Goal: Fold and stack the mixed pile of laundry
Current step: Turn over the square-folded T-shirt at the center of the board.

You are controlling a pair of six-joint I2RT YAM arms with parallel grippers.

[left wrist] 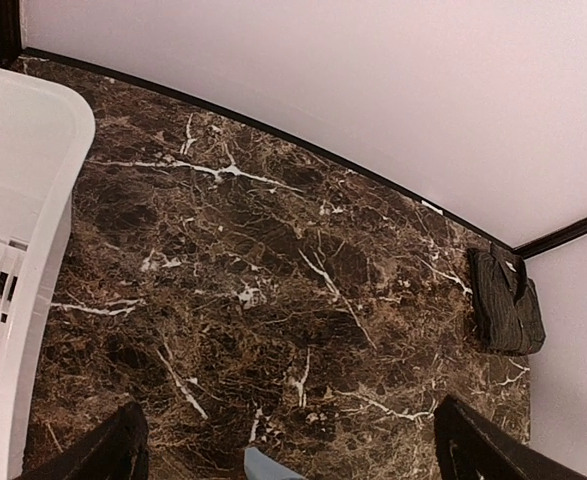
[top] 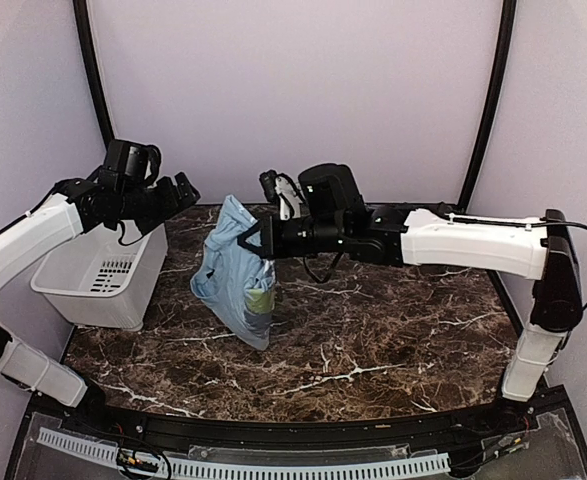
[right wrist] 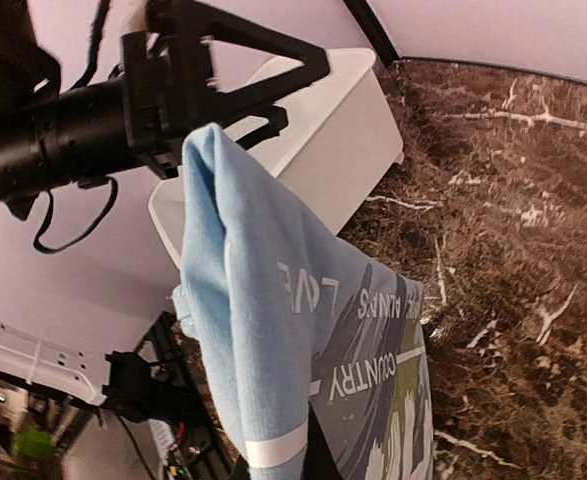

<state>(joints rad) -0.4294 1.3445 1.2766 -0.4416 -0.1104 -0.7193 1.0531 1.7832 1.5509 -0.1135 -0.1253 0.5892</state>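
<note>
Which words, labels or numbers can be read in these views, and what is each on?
"LOVE": printed on the light blue T-shirt.
"COUNTRY": same print, below it in the right wrist view.
Word right of "LOVE": too blurred to read surely.
The white bin: no text visible.

The T-shirt (top: 235,275) is light blue with white lettering and a green-grey print — the cloth in the corner (left wrist: 506,303) is black, faintly striped. The table (top: 373,340) is dark brown marble veined white — the bin (top: 98,275) plain white.
</note>
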